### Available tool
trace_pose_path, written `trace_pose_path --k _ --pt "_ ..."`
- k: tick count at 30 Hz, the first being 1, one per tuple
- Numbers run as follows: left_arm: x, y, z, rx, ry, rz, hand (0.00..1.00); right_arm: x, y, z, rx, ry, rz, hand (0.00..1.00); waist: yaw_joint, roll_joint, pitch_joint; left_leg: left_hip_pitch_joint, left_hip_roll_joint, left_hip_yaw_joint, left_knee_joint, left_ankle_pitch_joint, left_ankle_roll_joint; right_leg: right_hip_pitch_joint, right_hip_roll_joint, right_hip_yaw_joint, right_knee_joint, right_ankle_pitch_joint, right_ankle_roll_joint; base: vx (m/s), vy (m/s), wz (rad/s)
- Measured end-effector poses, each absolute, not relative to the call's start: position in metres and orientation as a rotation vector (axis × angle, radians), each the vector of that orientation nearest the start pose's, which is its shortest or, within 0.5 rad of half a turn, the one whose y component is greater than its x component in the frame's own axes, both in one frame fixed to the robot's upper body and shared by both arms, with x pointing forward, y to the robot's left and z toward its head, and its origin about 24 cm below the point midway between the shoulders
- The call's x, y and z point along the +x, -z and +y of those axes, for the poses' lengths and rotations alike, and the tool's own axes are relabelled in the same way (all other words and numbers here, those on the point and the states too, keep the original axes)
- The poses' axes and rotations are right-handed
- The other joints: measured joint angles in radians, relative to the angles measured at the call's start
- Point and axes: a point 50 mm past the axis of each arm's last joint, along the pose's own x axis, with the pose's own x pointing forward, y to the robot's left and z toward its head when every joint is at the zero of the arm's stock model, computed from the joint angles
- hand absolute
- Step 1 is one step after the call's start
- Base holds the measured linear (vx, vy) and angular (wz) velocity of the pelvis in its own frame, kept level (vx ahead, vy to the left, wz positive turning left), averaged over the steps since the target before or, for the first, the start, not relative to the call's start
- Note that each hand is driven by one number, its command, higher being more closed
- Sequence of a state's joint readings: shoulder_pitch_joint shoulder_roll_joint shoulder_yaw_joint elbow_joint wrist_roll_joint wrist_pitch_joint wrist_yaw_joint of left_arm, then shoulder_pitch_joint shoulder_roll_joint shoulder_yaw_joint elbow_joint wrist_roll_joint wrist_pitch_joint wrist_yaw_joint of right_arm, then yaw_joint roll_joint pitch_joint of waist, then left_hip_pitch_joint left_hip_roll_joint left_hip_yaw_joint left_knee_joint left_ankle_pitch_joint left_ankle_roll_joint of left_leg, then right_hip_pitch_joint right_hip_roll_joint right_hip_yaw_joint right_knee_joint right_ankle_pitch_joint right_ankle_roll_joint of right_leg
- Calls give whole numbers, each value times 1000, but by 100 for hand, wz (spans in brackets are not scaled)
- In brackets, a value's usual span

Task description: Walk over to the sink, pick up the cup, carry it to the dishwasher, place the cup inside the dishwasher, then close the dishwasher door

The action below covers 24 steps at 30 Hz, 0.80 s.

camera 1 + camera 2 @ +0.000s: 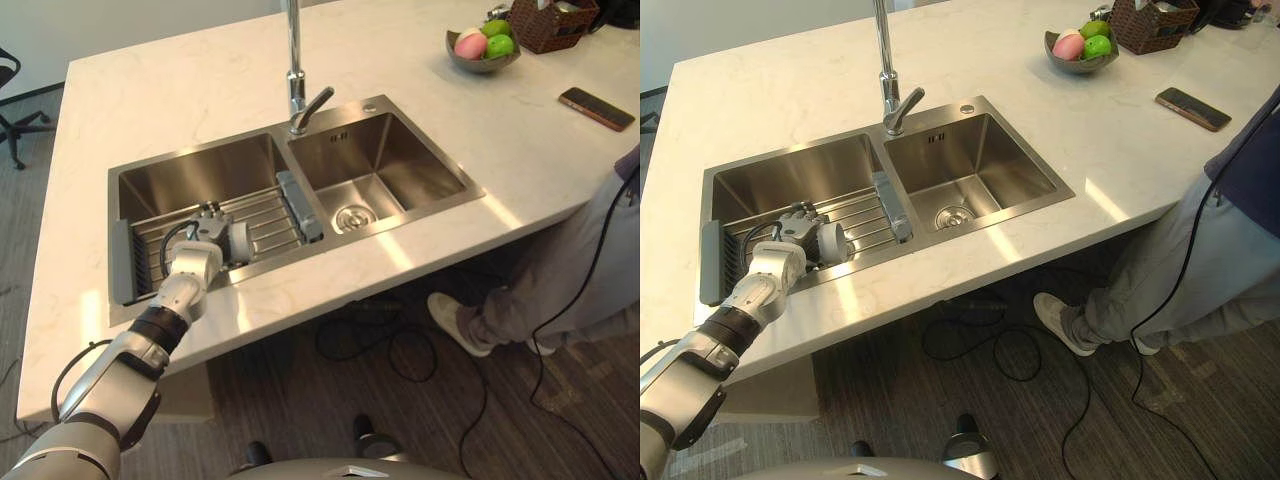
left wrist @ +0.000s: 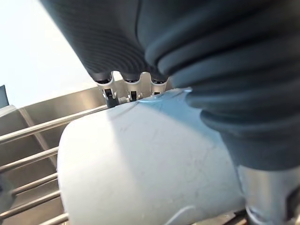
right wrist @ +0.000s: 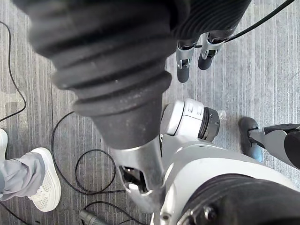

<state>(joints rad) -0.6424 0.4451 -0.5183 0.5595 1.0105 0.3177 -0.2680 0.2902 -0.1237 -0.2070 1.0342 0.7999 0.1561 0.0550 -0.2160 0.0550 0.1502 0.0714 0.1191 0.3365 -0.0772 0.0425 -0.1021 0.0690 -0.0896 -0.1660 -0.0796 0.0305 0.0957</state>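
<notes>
- Left hand (image 1: pixel 205 238) down inside the left basin of the stainless steel double sink (image 1: pixel 200 168).
- Fingers (image 2: pixel 131 89) open over the far side of the pale grey cylindrical cup (image 2: pixel 150 164), palm right on top of it, spread rather than wrapped round it.
- Cup lying on its side under that palm, resting on the metal wire drying rack (image 1: pixel 265 215) that spans the basin. One round end faces away from the hand, toward the divider between the basins.
- Tall chrome tap (image 1: pixel 293 70) beyond the fingertips, at the back rim of the sink.
- Right basin with its round drain (image 1: pixel 352 216) off to the hand's right.
- Pale marble-look countertop (image 1: pixel 200 80) all round the sink.
- Way off to the hand's right on that counter: a grey bowl (image 1: pixel 485 65) of pink and green fruit, a brown wicker basket (image 1: pixel 550 30) and a dark flat phone (image 1: pixel 597 108).
- Person's leg in grey trousers (image 1: pixel 540 290) with a white shoe (image 1: pixel 450 318) past the counter edge on that same side.
- Right hand (image 3: pixel 183 65) hanging over the grey striped floor (image 3: pixel 262 70), fingers loose and fairly straight, nothing in them.
</notes>
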Motion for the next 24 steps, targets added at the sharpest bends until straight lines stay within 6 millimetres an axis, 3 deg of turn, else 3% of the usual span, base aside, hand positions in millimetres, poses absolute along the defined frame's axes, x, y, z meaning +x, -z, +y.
trace_pose_path --k 3,4,17,24 --pt "358 -72 175 1718 276 313 0 2 169 -214 785 740 1202 0 -4 3 2 1 0 0 0 -1 -1 0 -1 0 0 0 0 0 0 0" --pt "358 -72 175 1718 280 318 100 3 169 -214 782 736 1203 0 -5 5 3 1 -1 0 0 -1 -1 0 -1 0 0 0 0 0 0 0" --pt "362 -79 174 1697 364 336 100 6 168 -215 757 716 1188 0 -4 15 8 1 -10 -7 0 -5 3 1 -11 -5 4 -6 8 0 0 0" --pt "360 -77 172 1622 380 247 100 10 167 -220 727 704 1171 0 -3 28 15 -1 -23 -47 0 -8 9 7 -24 -25 14 -17 16 3 1 9"
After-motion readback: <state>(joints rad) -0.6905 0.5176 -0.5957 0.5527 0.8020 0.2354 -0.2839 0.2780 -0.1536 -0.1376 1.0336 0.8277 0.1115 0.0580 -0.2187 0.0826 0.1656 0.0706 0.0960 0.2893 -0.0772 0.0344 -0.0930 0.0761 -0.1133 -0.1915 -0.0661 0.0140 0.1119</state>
